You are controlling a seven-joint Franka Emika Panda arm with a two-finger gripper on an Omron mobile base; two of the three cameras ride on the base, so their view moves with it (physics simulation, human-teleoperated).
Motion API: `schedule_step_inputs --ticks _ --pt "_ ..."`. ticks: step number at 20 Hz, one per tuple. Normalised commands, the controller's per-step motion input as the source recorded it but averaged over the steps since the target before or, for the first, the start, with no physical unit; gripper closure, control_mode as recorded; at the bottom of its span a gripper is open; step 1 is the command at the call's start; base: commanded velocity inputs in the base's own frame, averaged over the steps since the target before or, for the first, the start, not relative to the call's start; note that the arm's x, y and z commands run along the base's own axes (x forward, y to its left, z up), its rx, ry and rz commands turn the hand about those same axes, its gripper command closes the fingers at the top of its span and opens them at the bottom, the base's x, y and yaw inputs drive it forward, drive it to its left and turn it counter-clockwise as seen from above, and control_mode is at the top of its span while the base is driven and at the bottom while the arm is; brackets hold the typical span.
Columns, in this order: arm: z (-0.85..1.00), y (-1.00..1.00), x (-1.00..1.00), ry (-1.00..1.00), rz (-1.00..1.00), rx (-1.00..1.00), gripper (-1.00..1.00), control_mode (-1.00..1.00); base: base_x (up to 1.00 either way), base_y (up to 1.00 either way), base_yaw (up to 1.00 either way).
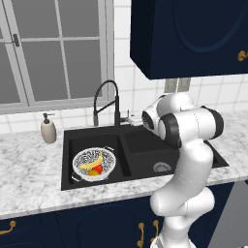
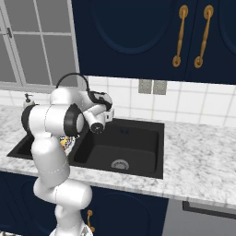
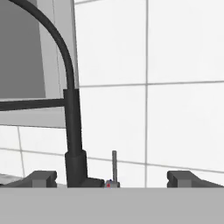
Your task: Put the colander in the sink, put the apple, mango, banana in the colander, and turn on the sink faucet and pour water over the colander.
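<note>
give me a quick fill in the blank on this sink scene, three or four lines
1. The colander sits in the ____ basin of the sink, seen from the left base view.
2. Across the red and orange fruit in it lies a yellow ____.
3. The pincer has its jaws ____, near the base of the sink faucet.
4. The soap pump bottle stands on the ____.

Missing words: left; banana; open; counter
</note>
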Motion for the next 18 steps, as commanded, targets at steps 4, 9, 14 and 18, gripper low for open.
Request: schedule_step_inputs --ticks 4,9,14,18 --pt "-0.12 0.13 0.46 0.0 0.0 -0.01 -1.0 -1.0 0.0 0.0 0.0" --pt "-0.29 0.07 0.47 0.0 -0.02 -0.05 -1.0 -1.0 0.0 0.0 0.0" --pt "-0.45 0.0 0.5 0.0 -0.03 -0.03 -1.0 -1.0 0.0 0.0 0.0" --pt "-0.25 0.0 0.5 0.0 -0.01 0.0 -1.0 -1.0 0.0 0.0 0.0"
